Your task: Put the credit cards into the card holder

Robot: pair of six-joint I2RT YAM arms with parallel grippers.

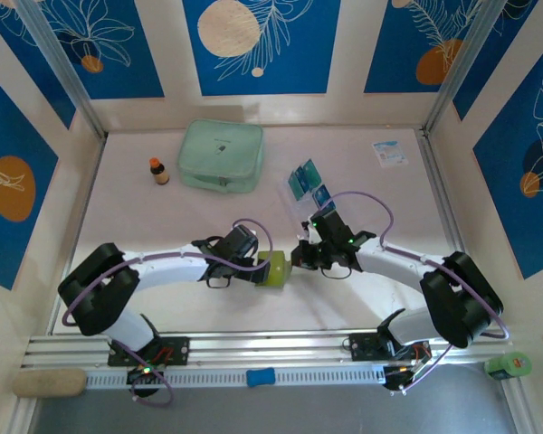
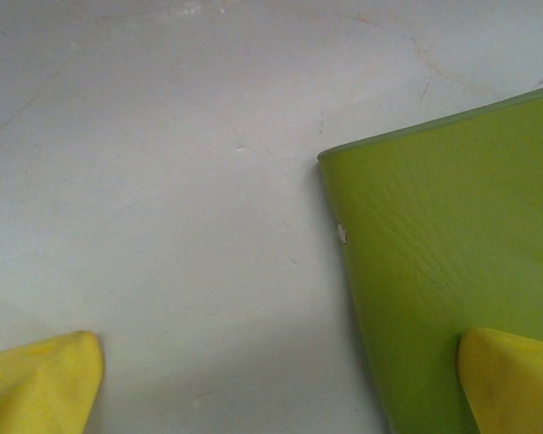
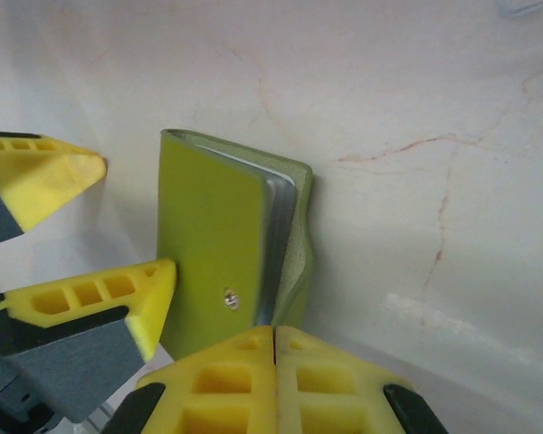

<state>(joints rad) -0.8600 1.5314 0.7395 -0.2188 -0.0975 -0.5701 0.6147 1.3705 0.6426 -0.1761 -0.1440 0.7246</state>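
Credit cards illegibly small, blurred

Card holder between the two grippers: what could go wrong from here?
1. The card holder is folded, and the right gripper is shut right by its edge; a push may slide it over the smooth table instead of opening it.
2. The left gripper is open with one finger over the card holder, the other over bare table; closing may catch only a corner.
3. The credit cards sit apart, farther back, none held yet.
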